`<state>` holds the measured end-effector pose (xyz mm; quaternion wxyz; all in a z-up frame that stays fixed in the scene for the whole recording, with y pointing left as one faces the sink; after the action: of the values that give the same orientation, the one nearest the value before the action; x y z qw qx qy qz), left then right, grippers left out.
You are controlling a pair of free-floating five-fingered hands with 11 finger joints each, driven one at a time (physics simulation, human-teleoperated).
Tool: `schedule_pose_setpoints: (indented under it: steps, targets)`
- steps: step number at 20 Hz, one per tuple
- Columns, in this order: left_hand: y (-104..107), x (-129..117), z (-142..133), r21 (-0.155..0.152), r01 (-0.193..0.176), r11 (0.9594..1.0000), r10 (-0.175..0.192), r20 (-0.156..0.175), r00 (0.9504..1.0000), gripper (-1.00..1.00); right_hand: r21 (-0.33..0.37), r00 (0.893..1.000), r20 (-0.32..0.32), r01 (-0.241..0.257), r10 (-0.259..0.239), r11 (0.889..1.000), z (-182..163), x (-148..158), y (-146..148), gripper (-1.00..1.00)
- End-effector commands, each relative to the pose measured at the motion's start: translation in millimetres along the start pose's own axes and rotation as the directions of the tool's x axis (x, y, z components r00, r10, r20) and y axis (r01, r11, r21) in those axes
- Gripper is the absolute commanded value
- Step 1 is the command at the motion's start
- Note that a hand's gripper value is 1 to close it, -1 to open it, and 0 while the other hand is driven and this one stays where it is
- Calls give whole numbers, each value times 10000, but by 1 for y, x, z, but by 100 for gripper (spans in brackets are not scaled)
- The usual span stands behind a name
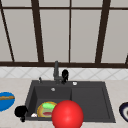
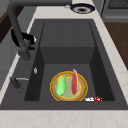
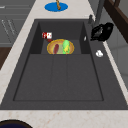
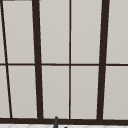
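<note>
Honestly, mind your grip at the faucet (image 1: pixel 56 71).
Right hand (image 1: pixel 65 75) mid-frame beside its base, curl unclear; left hand (image 1: pixel 20 111) idles lower left.

Blue plate (image 1: pixel 5 101) on left counter; dark bowl (image 2: pixel 82 8) on right counter; window (image 4: pixel 70 60) behind.
</note>
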<state>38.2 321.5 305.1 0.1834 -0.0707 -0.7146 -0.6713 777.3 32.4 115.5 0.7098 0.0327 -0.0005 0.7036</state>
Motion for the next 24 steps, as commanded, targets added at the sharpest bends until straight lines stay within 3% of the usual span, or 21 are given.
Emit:
schedule_pose_setpoints:
  steps: [1,3,4,5,9,10,13,19,22,24]
  targets:
    - [0,0,0,0,0,10000,0,0,10000,0,-718,9999,-163,-32,20,9974,9,-10,4,100]
    - [0,0,0,0,0,10000,0,0,10000,0,-830,10000,-10,-75,74,9965,9,-20,5,100]
    - [0,0,0,0,0,10000,0,0,10000,0,-954,9999,-7,-166,166,9953,5,-22,7,-100]
    - [0,0,0,0,0,10000,0,0,10000,0,-943,10000,-3,95,-95,9955,3,-22,8,-100]
    - [0,0,0,0,0,10000,0,0,10000,0,-381,9968,793,114,-83,9992,26,-21,7,-100]
    - [0,0,0,0,0,10000,0,0,10000,0,-43,9966,800,177,-173,9998,30,-19,3,-100]
    - [0,0,0,0,0,10000,0,0,10000,0,87,9972,734,121,-127,9999,34,-18,1,-100]
    - [0,0,0,0,0,10000,0,0,10000,0,107,9978,654,75,-82,9999,36,-23,1,-100]
    - [0,0,0,0,0,10000,0,0,10000,0,-476,9988,488,35,-12,9989,11,-19,-15,-100]
    - [0,0,0,0,0,10000,0,0,10000,0,-499,9997,235,106,-95,9987,6,-14,-14,-100]
